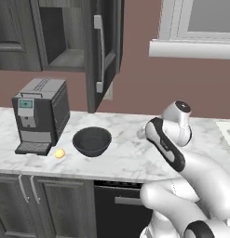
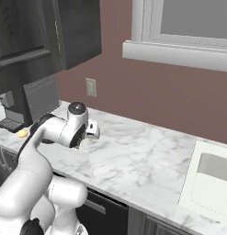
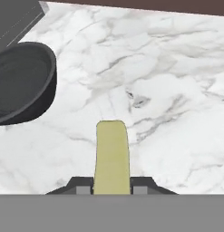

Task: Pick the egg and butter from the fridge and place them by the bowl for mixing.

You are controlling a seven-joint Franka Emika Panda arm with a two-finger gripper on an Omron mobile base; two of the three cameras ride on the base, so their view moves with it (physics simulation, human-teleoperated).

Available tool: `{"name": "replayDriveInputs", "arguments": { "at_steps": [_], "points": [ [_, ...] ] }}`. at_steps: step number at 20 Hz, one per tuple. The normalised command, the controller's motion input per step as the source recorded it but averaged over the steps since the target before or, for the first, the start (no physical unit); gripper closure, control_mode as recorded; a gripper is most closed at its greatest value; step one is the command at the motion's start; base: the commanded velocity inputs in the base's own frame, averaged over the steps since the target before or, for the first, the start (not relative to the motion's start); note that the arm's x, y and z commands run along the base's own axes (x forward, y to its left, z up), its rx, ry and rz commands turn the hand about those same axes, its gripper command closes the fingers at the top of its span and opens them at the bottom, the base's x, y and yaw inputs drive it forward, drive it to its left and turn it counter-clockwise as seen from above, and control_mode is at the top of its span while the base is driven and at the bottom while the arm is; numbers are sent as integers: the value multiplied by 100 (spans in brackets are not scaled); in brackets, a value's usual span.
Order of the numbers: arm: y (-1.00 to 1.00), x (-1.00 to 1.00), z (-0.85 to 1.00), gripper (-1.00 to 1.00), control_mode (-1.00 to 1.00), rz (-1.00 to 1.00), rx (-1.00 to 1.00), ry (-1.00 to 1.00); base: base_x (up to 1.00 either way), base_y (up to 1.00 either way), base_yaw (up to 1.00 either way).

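While the tool (image 3: 111, 188) hung over the marble worktop (image 3: 177, 68), its jaws were clamped on the butter (image 3: 111, 156), which stuck out past the fingertips, off the surface. Farthest to the tool's left stood the coffee machine (image 1: 41, 114), with the egg (image 1: 60, 153) already lying on the worktop in front of it. Next came the bowl (image 1: 92, 141), between the egg and the tool and just left of the butter's tip in the hand view. Right of the tool the worktop ran bare toward the sink (image 2: 211, 176). To finish well, I judged the tool should lower until the stick nearly lay on the marble, near the bowl but clear of its rim, then part its jaws gently so the butter would not roll or tip.
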Motion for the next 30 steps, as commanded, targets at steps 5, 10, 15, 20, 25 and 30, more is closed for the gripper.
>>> {"name": "replayDriveInputs", "arguments": {
  "at_steps": [5,10,15,20,25,30],
  "points": [
    [23,23,-27,100,-100,-20,13,14,0,0,0],
    [2,12,-20,100,-100,-7,23,22,0,0,0],
    [8,18,-14,100,-100,-7,17,20,0,0,0],
    [15,11,-4,100,-100,-14,7,22,0,0,0],
    [16,1,-8,100,-100,-19,3,19,0,0,0],
    [15,-1,-13,100,-100,-21,4,15,0,0,0]
  ]
}}
